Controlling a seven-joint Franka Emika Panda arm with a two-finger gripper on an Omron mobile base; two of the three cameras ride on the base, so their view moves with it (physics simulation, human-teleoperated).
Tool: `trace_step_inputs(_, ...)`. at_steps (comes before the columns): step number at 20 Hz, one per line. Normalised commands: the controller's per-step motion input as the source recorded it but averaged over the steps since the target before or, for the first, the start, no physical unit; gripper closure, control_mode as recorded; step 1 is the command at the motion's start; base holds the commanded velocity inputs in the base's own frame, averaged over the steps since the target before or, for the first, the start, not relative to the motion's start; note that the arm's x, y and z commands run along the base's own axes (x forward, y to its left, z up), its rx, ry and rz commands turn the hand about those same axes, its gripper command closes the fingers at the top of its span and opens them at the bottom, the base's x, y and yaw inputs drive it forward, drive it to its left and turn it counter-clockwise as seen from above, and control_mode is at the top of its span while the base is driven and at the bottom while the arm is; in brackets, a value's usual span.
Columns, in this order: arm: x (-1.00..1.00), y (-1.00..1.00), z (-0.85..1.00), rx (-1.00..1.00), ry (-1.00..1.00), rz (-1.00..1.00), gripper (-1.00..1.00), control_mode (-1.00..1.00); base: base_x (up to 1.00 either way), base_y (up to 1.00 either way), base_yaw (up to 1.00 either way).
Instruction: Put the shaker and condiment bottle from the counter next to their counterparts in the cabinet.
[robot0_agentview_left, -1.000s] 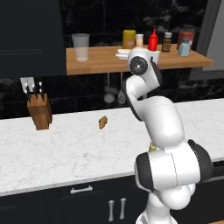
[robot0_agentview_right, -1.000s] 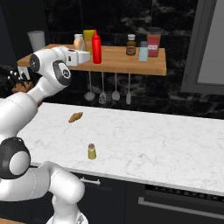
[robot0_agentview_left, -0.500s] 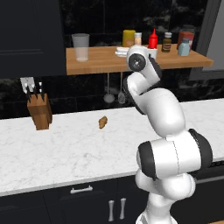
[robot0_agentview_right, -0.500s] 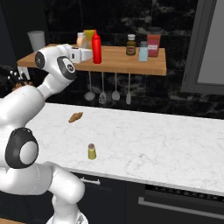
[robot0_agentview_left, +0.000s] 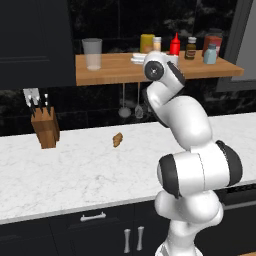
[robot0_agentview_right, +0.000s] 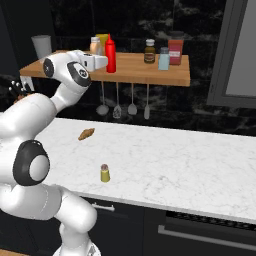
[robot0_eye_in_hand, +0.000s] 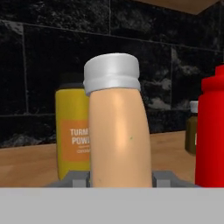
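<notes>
My gripper (robot0_eye_in_hand: 118, 180) is shut on the condiment bottle (robot0_eye_in_hand: 116, 131), a peach-tan bottle with a whitish cap that stands upright between the grey fingers (robot0_eye_in_hand: 77, 179). The bottle (robot0_agentview_right: 95, 46) is over the light-brown wooden cabinet shelf (robot0_agentview_right: 145, 75). The red squeeze bottle (robot0_agentview_right: 110, 54) is close on its right and the yellow container (robot0_eye_in_hand: 72, 135) is just behind it. The pale-blue shaker (robot0_agentview_right: 164, 58) stands further right on the shelf. The small olive shaker (robot0_agentview_right: 105, 173) stands on the white marble counter near its front edge.
The shelf also carries a dark-brown bottle (robot0_agentview_right: 149, 51), a red box (robot0_agentview_right: 175, 51) and a clear glass (robot0_agentview_left: 92, 54) at its left end. Utensils (robot0_agentview_right: 117, 107) hang under it. A knife block (robot0_agentview_left: 44, 127) and a brown pastry (robot0_agentview_left: 117, 139) are on the counter.
The hand with the condiment bottle has edged a little further along the shelf toward the red squeeze bottle. The olive shaker has not moved.
</notes>
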Motion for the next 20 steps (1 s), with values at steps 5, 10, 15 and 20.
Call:
trace_step_inputs(5, 0.20, -0.06, -0.20, 0.00, -0.05, -0.07, 1.00, -1.00, 0.00, 0.00, 0.00)
trace_step_inputs(10, 0.26, -0.02, -0.22, 0.00, -0.05, -0.05, 1.00, -1.00, 0.00, 0.00, 0.00)
trace_step_inputs(15, 0.30, 0.00, -0.24, -0.01, -0.03, -0.02, 1.00, -1.00, 0.00, 0.00, 0.00)
trace_step_inputs(20, 0.04, -0.03, -0.14, 0.00, -0.01, 0.00, 1.00, -1.00, 0.00, 0.00, 0.00)
